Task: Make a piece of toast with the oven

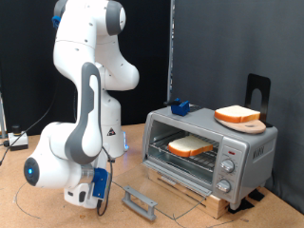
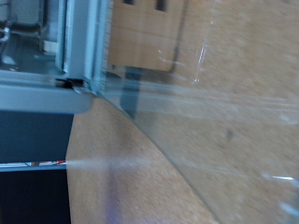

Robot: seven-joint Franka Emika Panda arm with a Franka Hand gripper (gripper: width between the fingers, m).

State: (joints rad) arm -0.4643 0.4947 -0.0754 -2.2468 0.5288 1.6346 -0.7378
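The silver-grey oven stands at the exterior view's right on a wooden base. Its glass door hangs fully open, and the grey bar handle is low over the table. The piece of toast lies flat on the wire rack inside. My gripper is low over the table, just to the exterior view's left of the handle and apart from it, with nothing seen in it. The wrist view shows the open glass door and a grey bar close up, but not my fingers.
A rounder orange-rimmed slice lies on a tan wooden board on top of the oven, next to a small blue object. A black stand rises behind. The brown tabletop has cables at the left edge.
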